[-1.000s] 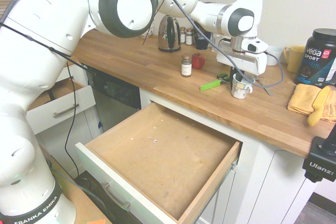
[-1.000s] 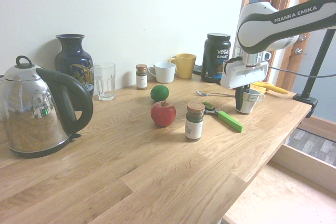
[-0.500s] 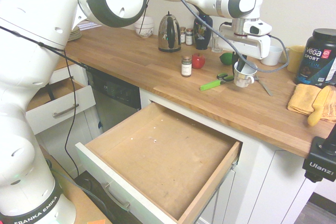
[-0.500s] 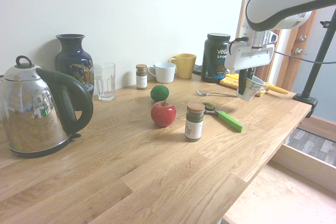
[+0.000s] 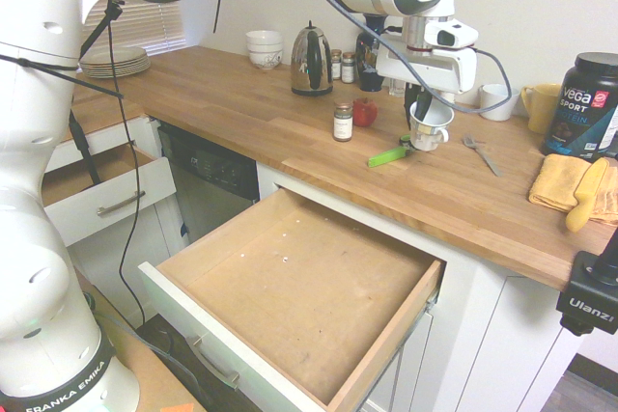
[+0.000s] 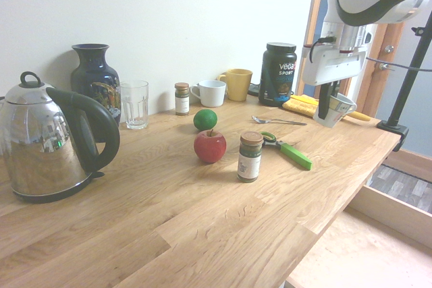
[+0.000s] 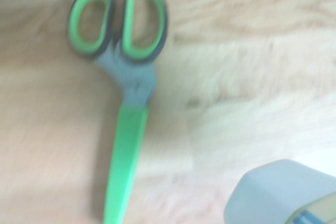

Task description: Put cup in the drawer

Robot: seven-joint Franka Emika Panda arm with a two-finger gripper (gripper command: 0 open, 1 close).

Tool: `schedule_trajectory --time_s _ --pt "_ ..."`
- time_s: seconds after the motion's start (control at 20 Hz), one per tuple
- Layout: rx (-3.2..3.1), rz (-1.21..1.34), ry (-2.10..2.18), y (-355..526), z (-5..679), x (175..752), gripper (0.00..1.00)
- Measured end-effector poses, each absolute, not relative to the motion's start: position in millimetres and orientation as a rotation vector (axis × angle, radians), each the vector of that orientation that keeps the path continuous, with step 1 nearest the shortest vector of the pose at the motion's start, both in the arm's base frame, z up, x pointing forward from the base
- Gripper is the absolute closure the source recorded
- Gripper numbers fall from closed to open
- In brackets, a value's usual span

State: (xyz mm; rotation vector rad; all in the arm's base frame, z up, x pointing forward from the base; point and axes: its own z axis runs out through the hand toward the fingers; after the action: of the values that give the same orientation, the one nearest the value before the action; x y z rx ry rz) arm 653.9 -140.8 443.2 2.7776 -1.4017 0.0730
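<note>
Cup (image 5: 432,128): one, whitish, thin loop handle, faint grey marks. Held tilted above the desk (image 5: 299,147), near the scissors (image 6: 294,155); outside the drawer.

Gripper (image 6: 325,112): one, clamped on the cup at its rim side.

Drawer (image 5: 299,287): one, wide, shallow, pulled open at the near side of the desk in the first exterior view; light-brown wooden bottom, a few pale specks.

Step in hand, as judged: carriage of the cup from desk to drawer. Advised: keep the grip firm, since the tilted cup could turn about the pinched rim; clear the desk's front edge with cup and handle before going down; enter well within the drawer walls; lower until the base meets the wood, levelling the cup if possible; part the fingers only once it is supported. Risks: a knock on the desk edge or drawer wall, or a roll after an early release.

Writing: tub (image 5: 586,108), black, right in the first exterior view, "vega SPORT", smaller print not safely read. Arm (image 5: 37,267), white, "FRANKA EMIKA" at its base. Spice jar (image 6: 250,158), cork-coloured lid, pale label, wording too small to read.
</note>
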Motion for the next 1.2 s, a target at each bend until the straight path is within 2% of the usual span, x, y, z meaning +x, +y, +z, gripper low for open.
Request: schedule_trajectory --time_s 0.8,1.2 --pt "2.830 0.026 -1.340 -104 398 485 1.00" --pt "2.841 -0.005 -1.315 -96 346 443 1.00"
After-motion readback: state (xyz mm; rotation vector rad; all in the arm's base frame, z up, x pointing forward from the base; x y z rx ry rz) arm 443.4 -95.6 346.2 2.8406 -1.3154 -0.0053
